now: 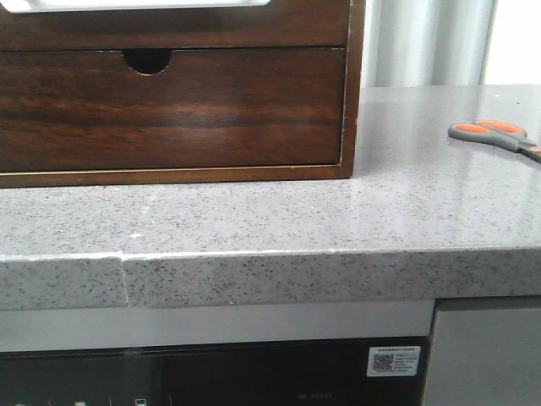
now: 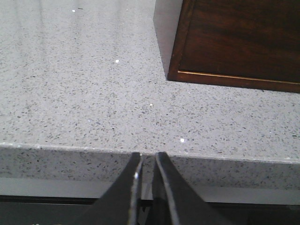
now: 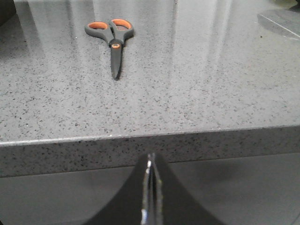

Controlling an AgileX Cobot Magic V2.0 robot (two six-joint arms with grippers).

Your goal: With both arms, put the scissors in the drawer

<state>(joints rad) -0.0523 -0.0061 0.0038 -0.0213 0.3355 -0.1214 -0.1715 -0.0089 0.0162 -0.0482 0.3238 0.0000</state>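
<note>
Grey speckled stone counter (image 1: 279, 211) fills most of the front view, with a seam near its front edge on the left and pale curtains (image 1: 427, 42) behind. Dark wooden cabinet (image 1: 353, 85) sits on the counter at left, flush on the surface; its drawer (image 1: 169, 110) is fully pushed in, grained front with a half-round finger notch (image 1: 147, 59) at the top edge. Below the counter: a dark glossy appliance panel (image 1: 211, 376) with a QR sticker (image 1: 394, 361), grey door (image 1: 486, 355) to its right. Scissors (image 1: 499, 136) lie flat on the counter at far right, well apart from the cabinet, partly cut off by the frame edge; right wrist view shows them whole (image 3: 112, 42), closed, orange-lined loops away from the camera, blade tip pointing toward the counter's front edge. Nothing touching them. Left gripper (image 2: 147, 187) sits just off the counter's front edge, near the cabinet's corner, 2 fingers almost together with a thin gap, holding nothing. Right gripper (image 3: 151, 192) is below and in front of the counter edge, fingers pressed together, holding nothing. Neither arm shows in the front view.
</note>
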